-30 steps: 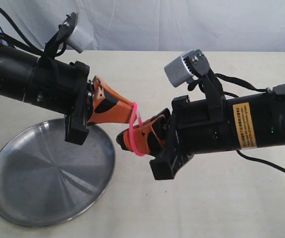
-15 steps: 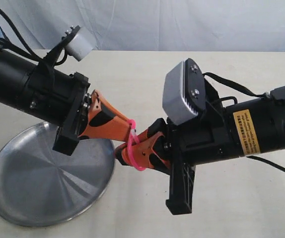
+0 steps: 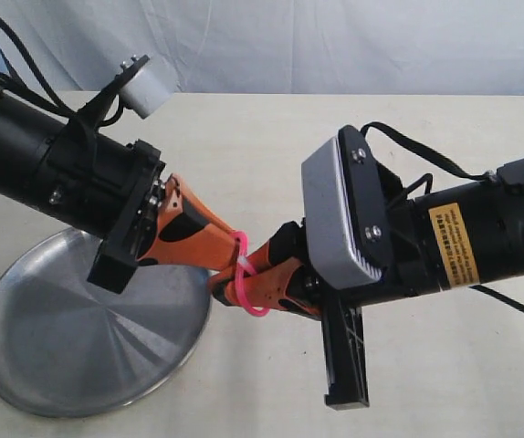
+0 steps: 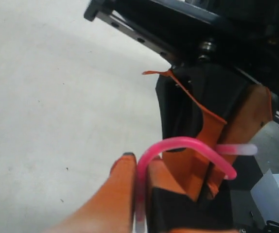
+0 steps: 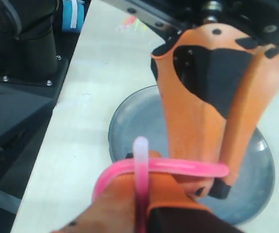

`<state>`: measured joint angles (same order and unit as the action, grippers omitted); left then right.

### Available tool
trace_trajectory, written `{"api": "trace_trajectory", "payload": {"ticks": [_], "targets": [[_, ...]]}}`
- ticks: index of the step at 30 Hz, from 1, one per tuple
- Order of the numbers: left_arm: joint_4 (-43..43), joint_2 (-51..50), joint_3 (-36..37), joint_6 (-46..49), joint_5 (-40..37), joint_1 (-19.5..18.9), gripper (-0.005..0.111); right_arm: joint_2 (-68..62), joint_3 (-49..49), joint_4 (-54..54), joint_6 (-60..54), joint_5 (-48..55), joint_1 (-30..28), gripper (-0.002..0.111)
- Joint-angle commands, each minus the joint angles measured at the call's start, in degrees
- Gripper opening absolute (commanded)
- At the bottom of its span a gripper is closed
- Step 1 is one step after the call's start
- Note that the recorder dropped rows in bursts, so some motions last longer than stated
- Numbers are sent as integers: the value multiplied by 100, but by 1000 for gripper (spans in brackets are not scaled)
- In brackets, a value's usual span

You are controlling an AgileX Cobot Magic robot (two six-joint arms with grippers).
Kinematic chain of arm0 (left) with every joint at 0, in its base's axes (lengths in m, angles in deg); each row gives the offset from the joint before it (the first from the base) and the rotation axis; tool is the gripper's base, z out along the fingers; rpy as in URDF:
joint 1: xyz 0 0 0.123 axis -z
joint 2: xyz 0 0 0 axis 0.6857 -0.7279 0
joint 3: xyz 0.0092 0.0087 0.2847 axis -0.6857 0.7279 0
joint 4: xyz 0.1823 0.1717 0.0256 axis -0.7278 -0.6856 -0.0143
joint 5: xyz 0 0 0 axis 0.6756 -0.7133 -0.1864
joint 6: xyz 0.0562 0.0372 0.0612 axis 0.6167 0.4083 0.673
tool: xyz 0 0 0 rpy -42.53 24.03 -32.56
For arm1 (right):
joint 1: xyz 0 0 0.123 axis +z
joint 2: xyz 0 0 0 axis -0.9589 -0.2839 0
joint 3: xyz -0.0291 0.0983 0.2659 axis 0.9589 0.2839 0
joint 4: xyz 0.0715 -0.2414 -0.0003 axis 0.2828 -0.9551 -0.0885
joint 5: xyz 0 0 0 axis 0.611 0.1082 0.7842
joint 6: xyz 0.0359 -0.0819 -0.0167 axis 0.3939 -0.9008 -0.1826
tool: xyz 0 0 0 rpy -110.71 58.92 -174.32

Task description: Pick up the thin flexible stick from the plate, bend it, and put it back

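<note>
The thin flexible stick (image 3: pixel 244 285) is bent into a tight pink loop in the air beside the plate's right edge. My left gripper (image 3: pixel 235 257) is shut on one end of it, and my right gripper (image 3: pixel 218 281) is shut on the other, tips nearly touching. In the left wrist view the stick (image 4: pixel 188 143) arches from my left gripper (image 4: pixel 139 167) over to the other orange fingers. In the right wrist view the stick (image 5: pixel 178 167) crosses itself at my right gripper (image 5: pixel 142 162), whitish tip up. The steel plate (image 3: pixel 52 347) lies on the table at lower left, also seen as the plate (image 5: pixel 130 121).
Both black arms meet over the pale table (image 3: pixel 244 137), the left arm hanging over the plate. A white cloth backdrop (image 3: pixel 335 46) closes the far side. Black robot base parts (image 5: pixel 23 73) stand off the table's edge in the right wrist view.
The right wrist has rolled further, swinging its camera to the front. Both grippers have dropped slightly and drawn closer, and the stick's loop has tightened.
</note>
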<state>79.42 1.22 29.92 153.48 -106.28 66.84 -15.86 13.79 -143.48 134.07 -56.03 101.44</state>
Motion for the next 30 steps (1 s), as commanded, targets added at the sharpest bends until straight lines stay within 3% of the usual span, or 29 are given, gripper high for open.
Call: {"api": "trace_trajectory", "payload": {"ticks": [1,13,24,30], "targets": [[330,-15,-14,-137,449,4,0,41,15,-196,-439,-616,88,0],[327,-15,-14,-151,346,4,0,41,15,-391,-1016,-591,88,0],[105,-22,-14,-910,142,4,0,41,15,-391,-1546,-463,88,0],[271,-312,-14,-1123,-388,4,0,41,15,-370,-1637,-449,88,0]]}}
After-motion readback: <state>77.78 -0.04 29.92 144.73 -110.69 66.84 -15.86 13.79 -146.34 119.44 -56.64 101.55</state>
